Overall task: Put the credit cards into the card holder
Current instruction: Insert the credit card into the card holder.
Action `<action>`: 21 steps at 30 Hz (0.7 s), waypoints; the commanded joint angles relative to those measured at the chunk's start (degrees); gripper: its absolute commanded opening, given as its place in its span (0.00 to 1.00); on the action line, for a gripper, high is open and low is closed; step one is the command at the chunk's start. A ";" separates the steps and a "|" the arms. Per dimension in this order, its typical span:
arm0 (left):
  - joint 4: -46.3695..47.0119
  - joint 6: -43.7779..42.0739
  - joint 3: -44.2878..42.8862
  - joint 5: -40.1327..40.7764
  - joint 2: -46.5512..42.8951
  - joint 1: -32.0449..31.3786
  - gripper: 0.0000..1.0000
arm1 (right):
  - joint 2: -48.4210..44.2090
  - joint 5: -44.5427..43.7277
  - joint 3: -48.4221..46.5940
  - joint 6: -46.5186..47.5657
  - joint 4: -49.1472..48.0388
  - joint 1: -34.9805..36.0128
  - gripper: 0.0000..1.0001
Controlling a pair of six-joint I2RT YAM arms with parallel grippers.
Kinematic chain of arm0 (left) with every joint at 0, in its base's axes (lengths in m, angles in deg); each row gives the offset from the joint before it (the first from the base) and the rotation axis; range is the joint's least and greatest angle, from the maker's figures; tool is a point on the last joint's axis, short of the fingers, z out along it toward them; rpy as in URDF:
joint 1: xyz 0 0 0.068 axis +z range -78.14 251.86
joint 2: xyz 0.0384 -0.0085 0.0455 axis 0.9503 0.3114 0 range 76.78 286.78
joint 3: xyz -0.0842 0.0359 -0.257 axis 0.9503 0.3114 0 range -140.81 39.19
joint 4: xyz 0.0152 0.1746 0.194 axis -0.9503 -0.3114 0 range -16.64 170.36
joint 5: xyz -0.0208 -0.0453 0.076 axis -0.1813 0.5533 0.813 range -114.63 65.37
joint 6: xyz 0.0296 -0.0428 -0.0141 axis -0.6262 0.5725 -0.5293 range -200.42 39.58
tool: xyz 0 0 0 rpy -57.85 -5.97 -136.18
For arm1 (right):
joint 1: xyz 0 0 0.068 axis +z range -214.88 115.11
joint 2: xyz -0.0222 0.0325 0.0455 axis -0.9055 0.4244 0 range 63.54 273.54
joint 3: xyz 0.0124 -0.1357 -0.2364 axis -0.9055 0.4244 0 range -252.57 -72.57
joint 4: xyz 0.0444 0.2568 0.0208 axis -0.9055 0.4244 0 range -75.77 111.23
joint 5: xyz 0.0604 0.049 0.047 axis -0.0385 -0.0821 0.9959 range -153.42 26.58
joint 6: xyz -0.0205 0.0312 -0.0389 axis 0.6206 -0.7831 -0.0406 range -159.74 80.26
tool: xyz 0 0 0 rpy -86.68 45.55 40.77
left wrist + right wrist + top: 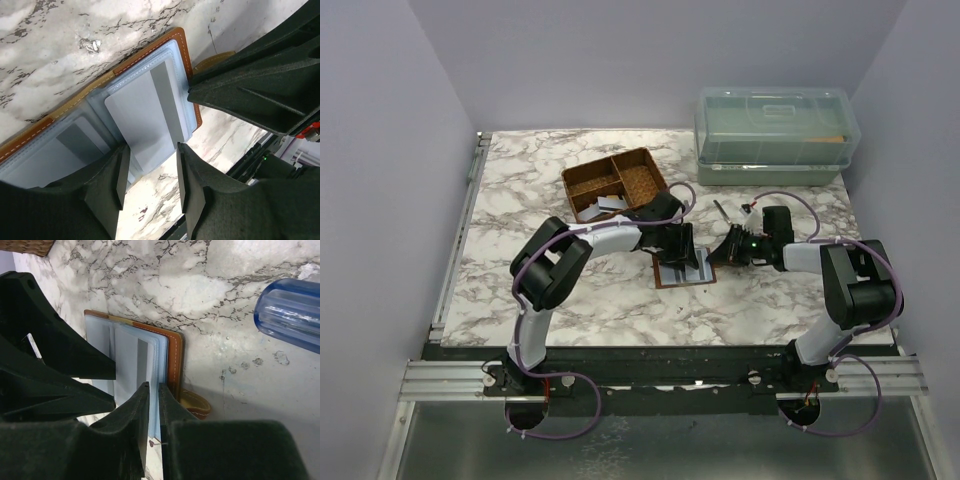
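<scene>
The brown card holder (685,272) lies open on the marble, its clear inner pockets up; its stitched edge shows in the left wrist view (186,50) and the right wrist view (175,360). A pale grey credit card (142,117) with a darker stripe lies partly in the right pocket, its near end between the tips of my left gripper (150,155), which is open. My right gripper (154,386) is almost shut on the holder's right edge. Other cards (602,208) lie in the basket tray.
A brown divided basket tray (615,183) stands behind the holder. A clear lidded plastic box (775,130) is at the back right. A thin tool (720,212) with a blue translucent handle (290,315) lies right of the holder. Both grippers (700,250) crowd the holder.
</scene>
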 commanded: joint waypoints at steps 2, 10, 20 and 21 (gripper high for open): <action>-1.77 -1.39 2.17 7.25 -3.65 -0.80 0.51 | -1.33 0.06 0.66 0.66 -0.51 0.16 0.17; -3.35 -3.53 2.82 5.45 -7.57 -0.44 0.50 | -1.86 0.11 1.25 0.49 -1.32 0.16 0.23; -3.68 -3.07 1.64 5.38 -4.33 0.30 0.45 | -2.65 0.27 1.62 0.73 -1.56 0.11 0.30; -3.68 -3.21 1.65 5.56 -3.85 0.20 0.46 | -2.75 0.27 1.74 0.75 -1.73 0.11 0.31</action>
